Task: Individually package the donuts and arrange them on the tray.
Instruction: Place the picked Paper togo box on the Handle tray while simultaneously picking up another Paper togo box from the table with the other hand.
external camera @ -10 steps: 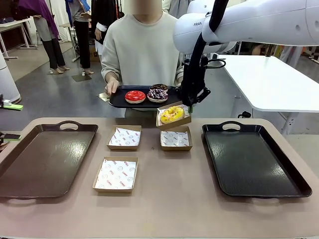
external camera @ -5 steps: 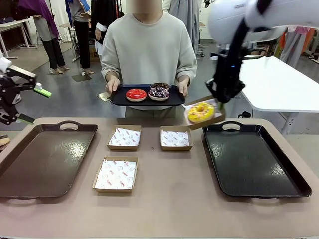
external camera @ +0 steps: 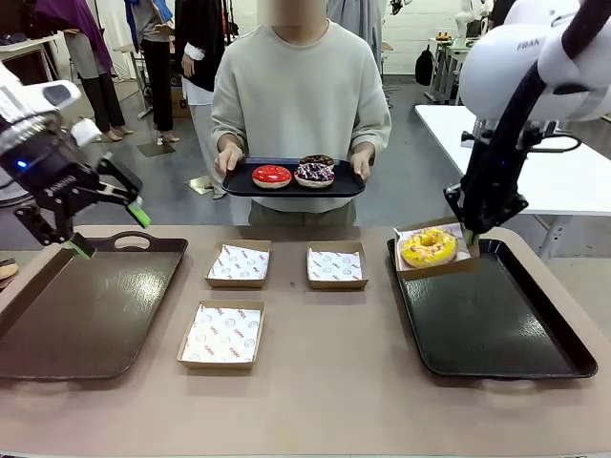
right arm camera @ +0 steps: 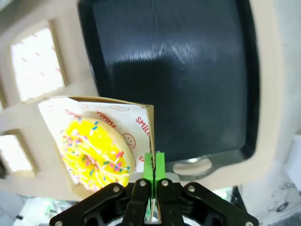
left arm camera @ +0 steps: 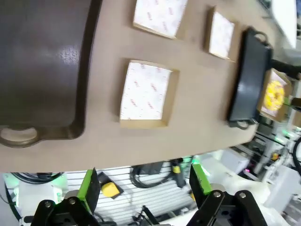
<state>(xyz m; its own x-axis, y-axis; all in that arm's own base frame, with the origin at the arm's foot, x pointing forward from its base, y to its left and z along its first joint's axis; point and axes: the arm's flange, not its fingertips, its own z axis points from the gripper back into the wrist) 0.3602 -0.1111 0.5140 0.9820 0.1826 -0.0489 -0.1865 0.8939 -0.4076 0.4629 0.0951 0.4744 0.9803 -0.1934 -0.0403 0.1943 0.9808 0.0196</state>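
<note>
Right gripper (external camera: 468,232) is holding the boxed yellow donut (external camera: 428,246).
It is pinching tight on the paper box (external camera: 434,270) rim over the black tray's (external camera: 496,324) far-left corner; left gripper (external camera: 110,231) is gaping, empty.

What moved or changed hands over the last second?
The right pincer, shut on the small cardboard box with the yellow sprinkled ring donut, carried it rightward from before the person to the black right-hand tray's far-left corner. The open left pincer swung in above the brown tray. Three empty boxes stayed put.
</note>
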